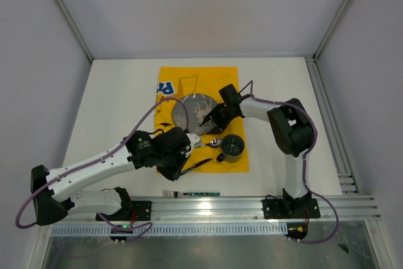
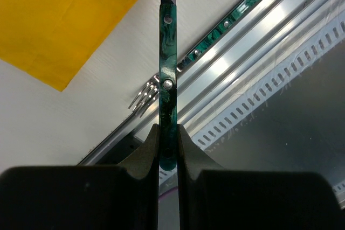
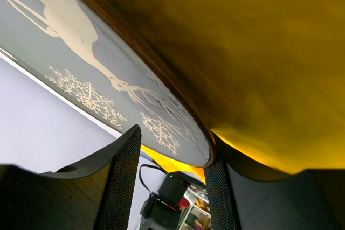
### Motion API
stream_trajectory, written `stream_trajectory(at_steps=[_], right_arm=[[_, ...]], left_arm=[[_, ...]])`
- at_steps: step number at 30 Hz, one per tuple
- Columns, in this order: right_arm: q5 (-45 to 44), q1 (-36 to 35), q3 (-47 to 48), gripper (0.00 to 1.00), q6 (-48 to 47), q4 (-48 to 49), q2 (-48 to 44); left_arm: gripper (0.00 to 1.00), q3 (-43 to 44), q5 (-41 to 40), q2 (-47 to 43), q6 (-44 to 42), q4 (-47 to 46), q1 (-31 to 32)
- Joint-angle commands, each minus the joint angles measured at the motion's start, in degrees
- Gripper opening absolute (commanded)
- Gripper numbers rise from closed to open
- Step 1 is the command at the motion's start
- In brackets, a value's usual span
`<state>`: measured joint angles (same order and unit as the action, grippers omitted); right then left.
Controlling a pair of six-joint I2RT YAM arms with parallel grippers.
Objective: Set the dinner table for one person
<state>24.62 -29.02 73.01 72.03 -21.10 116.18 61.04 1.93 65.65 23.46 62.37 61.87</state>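
Note:
On the white dinner table lies a yellow cloth. My left gripper is shut on the end of a green-handled knife, held just off the cloth's front edge. A grey plate with a deer print sits on the cloth. My right gripper is open around the plate's right rim; one finger is under the rim and the other finger stands apart above the plate's face.
A dark cup and a spoon sit on the cloth's front right part. A green-handled fork lies on the white table by the front rail, and shows in the left wrist view. A metal rail runs along the near edge.

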Motion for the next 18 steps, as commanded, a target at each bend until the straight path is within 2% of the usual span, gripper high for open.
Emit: stream_trajectory(at_steps=[1,18], right_arm=[[-2.91,0.01,1.96,0.52,-0.75,1.86,2.03],[-3.09,0.01,1.25,0.51,-1.8,1.42,1.77]], left_arm=[[0.0,0.66,2.02,1.32,-1.93,-1.64,0.18],[0.0,1.02,2.64,4.93,-2.37,-3.83,0.1]])
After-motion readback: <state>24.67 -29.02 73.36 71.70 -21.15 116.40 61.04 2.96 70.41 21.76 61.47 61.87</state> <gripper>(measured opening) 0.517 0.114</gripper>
